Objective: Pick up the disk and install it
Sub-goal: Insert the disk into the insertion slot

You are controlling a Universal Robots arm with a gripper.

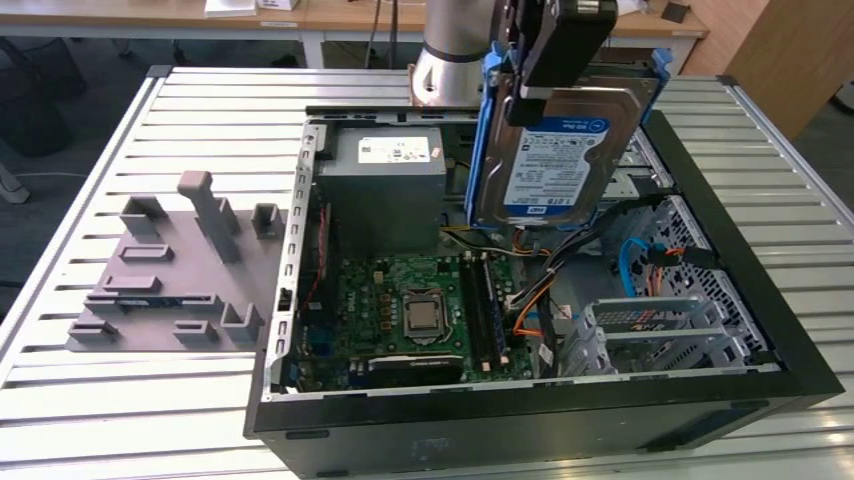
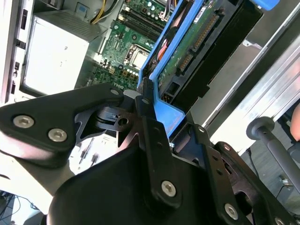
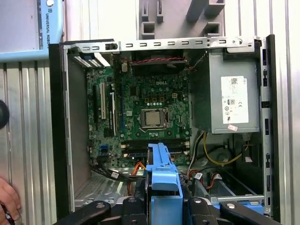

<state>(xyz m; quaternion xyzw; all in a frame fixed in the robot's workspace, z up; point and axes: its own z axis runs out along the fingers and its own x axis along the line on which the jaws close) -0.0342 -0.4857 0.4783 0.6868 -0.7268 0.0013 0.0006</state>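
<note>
Disk [image 1: 554, 160] between clamped jaws, above open computer case [image 1: 534, 425].

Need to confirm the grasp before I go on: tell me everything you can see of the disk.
The disk is a flat silver metal hard drive with a blue-and-white label, framed by a blue plastic bracket. It hangs upright above the open computer case, apparently clear of it. The gripper clamps its top end. The second wrist view shows its green circuit-board side and connector.
</note>
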